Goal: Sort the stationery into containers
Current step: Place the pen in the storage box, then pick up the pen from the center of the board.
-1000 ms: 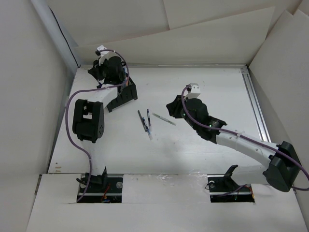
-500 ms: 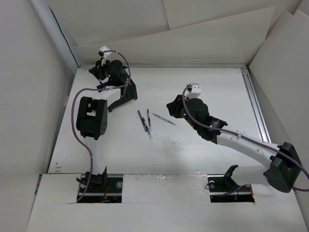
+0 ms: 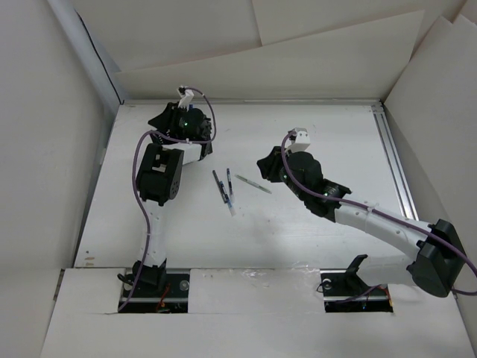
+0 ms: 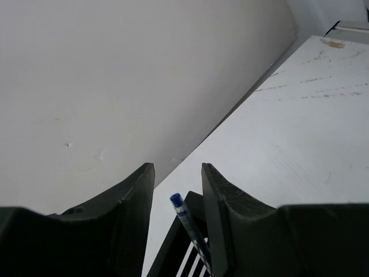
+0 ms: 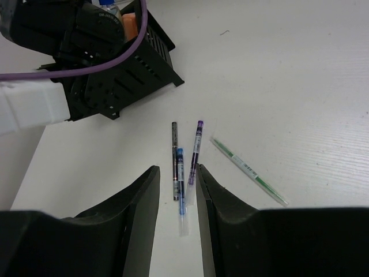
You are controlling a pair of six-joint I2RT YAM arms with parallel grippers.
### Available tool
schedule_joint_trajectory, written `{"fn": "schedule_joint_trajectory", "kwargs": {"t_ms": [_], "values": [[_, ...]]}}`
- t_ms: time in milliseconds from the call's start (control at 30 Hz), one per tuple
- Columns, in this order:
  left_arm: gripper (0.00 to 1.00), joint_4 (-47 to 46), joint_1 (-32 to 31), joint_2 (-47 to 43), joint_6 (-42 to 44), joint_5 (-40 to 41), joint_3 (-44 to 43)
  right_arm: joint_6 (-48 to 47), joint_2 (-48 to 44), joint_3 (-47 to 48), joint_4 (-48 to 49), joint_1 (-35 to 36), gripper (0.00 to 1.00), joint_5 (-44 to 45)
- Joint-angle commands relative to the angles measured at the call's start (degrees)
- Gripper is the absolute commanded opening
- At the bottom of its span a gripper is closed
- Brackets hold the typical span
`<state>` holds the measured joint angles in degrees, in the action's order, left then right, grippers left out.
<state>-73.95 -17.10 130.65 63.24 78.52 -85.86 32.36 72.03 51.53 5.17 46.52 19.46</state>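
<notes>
Stationery is lying in two places. Four pens are resting on the worktop point(image 3: 261, 246) between the arms: a black pen point(image 5: 174, 164), a clear blue-capped pen point(image 5: 181, 193) just beside it, a dark-blue pen point(image 5: 195, 151), and a white pen point(image 5: 248, 170) with green marking, lying a little apart on the side away from the box. The black organiser box point(image 5: 144, 60) is standing near the far-left corner of the worktop, near the loose pens but apart from them. An orange-banded marker point(image 5: 130, 25) is showing inside it. The left arm is covering much of the box in the overhead view.

The left claw point(image 4: 177, 168) is hovering over the box with its jaws narrowly parted. A blue-tipped pen point(image 4: 185, 216) is standing in the gap, close to one finger point(image 4: 222, 199). The gap is wider than the pen, and whether that finger is touching it cannot be told.

The right claw point(image 5: 177, 168) is hovering above the loose pens, its jaws narrowly parted and holding nothing.
</notes>
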Motion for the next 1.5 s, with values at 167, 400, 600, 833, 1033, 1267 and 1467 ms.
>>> {"fn": "schedule_joint_trajectory", "kwargs": {"t_ms": [167,400,600,833,1033,1267,1467], "values": [[0.43,-17.47,-0.21,-11.72,-10.23,2.16,2.37,-0.72,-0.4,-0.2,3.27,-0.29,0.38,-1.88],[0.51,9.12,-1.26,-23.32,-35.1,-1.25,2.37,-0.72,0.74,0.33,3.27,-0.29,0.38,-2.5],[0.57,70.92,0.49,-36.41,-84.11,-23.19,-6.51,-1.25,1.27,0.85,3.27,-0.29,0.38,-2.5],[0.57,77.63,-4.69,-46.61,-96.79,-46.14,4.72,-1.77,1.27,0.86,3.27,-0.29,0.34,-3.03],[0.36,78.26,-12.94,-51.63,-100.41,-54.35,22.11,-1.77,1.27,0.86,2.74,-2.14,0.0,-4.79],[0.23,73.08,-14.36,-52.79,-106.56,-56.99,35.76,-1.25,1.27,0.86,2.21,-3.19,0.0,-4.79],[0.24,72.55,-15.59,-44.18,-107.1,-54.97,34.11,-0.72,1.79,1.38,2.21,-3.19,0.02,-4.79]]}}
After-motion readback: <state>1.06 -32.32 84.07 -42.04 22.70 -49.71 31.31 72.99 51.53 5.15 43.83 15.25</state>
